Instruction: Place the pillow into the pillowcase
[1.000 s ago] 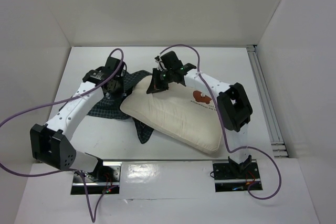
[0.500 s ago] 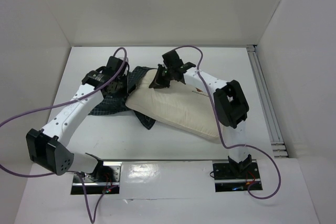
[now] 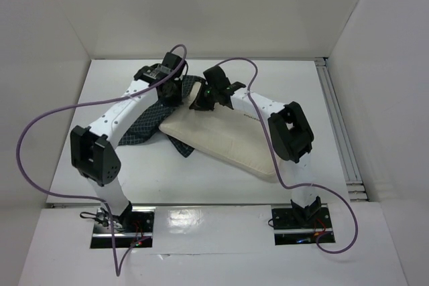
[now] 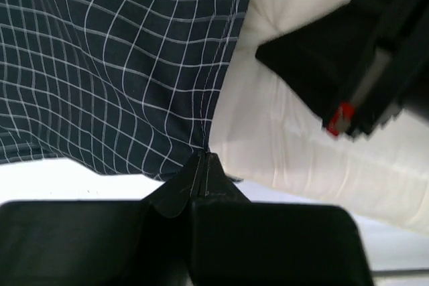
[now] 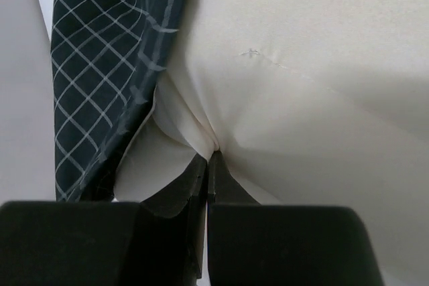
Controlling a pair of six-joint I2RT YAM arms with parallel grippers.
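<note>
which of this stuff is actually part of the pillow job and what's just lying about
Part of the job: pillow, pillowcase, left gripper pinching the pillowcase hem, right gripper pinching the pillow.
Just there: purple cables, metal rail at the far right.

This is a robotics lab's test cell, not a lived-in room. Plain white panels (image 3: 201,11) box in the space beyond the jaws and to either side of them, and the table (image 3: 201,182) beneath them is the same plain white. Back from the jaws, at the near edge, the left arm (image 3: 124,108) and the right arm (image 3: 268,106) stand bolted to metal plates (image 3: 299,222). Purple cables (image 3: 20,152) loop loose off both arms. An aluminium rail (image 3: 337,125) runs well out to the right of the jaws of the right gripper (image 3: 199,103).
</note>
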